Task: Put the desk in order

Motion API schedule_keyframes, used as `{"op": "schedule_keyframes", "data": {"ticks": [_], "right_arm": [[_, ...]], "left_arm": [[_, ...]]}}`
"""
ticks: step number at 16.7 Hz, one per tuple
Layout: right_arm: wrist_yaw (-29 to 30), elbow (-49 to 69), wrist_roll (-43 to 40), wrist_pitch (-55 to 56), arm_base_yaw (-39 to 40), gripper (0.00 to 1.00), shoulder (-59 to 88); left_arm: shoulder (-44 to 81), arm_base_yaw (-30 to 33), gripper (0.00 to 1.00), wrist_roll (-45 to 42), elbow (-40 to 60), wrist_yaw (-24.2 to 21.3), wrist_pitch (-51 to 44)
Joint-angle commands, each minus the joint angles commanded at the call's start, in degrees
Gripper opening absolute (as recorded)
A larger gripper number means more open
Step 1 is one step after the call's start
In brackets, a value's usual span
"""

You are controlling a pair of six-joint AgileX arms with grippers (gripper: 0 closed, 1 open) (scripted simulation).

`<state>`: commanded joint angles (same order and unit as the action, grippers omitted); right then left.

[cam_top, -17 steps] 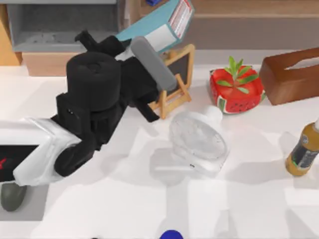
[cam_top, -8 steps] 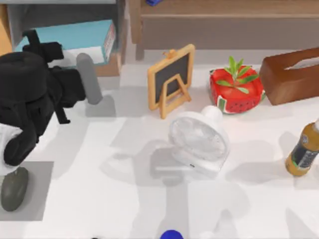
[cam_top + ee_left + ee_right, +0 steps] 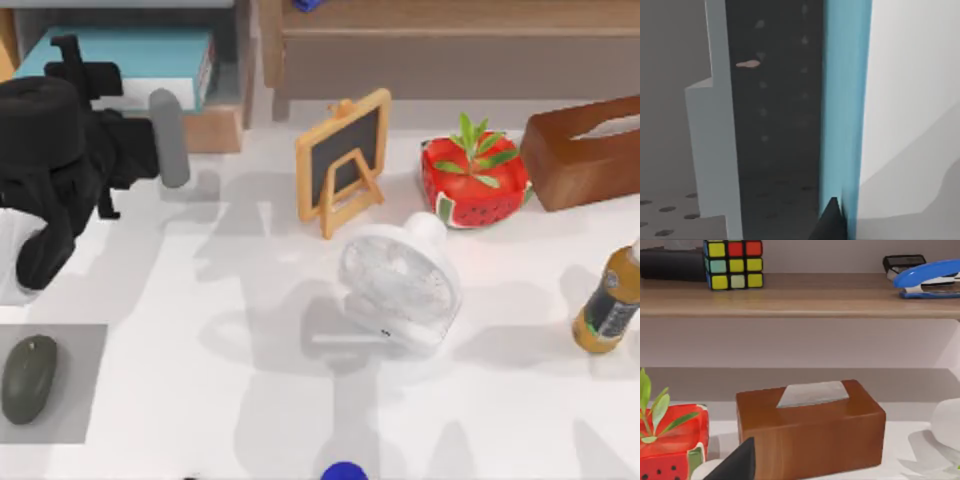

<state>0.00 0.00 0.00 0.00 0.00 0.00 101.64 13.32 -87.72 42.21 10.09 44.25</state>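
Note:
The white desk point(image 3: 200, 400) carries scattered items. My left gripper point(image 3: 168, 140) is at the back left, in front of a grey open compartment point(image 3: 225, 30), and is shut on a blue book point(image 3: 130, 52) that lies flat inside it. The left wrist view shows the book's blue spine point(image 3: 845, 100) close up beside a dark fingertip point(image 3: 832, 222), with the compartment's grey wall point(image 3: 715, 150) beyond. A dark part of my right gripper point(image 3: 737, 465) faces a brown tissue box point(image 3: 810, 430).
A small chalkboard easel point(image 3: 342, 160), white fan point(image 3: 398, 285), watermelon planter point(image 3: 473, 180), tissue box point(image 3: 585, 150) and bottle point(image 3: 610, 300) stand mid to right. A mouse point(image 3: 28, 378) sits on a grey pad point(image 3: 85, 420). The shelf point(image 3: 800, 295) holds a cube point(image 3: 734, 264) and stapler point(image 3: 927, 280).
My left arm swung left and back with the blue book, from over the easel to the grey compartment. The book went from tilted to lying flat, deeper inside.

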Motion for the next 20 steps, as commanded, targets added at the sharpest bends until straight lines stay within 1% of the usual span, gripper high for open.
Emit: {"op": "schedule_keyframes", "data": {"ticks": [4,10,14,20], "right_arm": [[0.0,0.0,0.0,0.0,0.0,1.00,0.0],[0.0,0.0,0.0,0.0,0.0,1.00,0.0],[0.0,0.0,0.0,0.0,0.0,1.00,0.0],[0.0,0.0,0.0,0.0,0.0,1.00,0.0]], "left_arm": [[0.0,0.2,0.00,0.0,0.0,0.1,0.0],[5.3,-1.0,0.00,-0.2,6.1,-0.8,-0.6],[6.0,-0.9,0.00,-0.2,6.7,-1.0,-0.7],[6.0,-0.9,0.45,-0.2,6.7,-1.0,-0.7]]}}
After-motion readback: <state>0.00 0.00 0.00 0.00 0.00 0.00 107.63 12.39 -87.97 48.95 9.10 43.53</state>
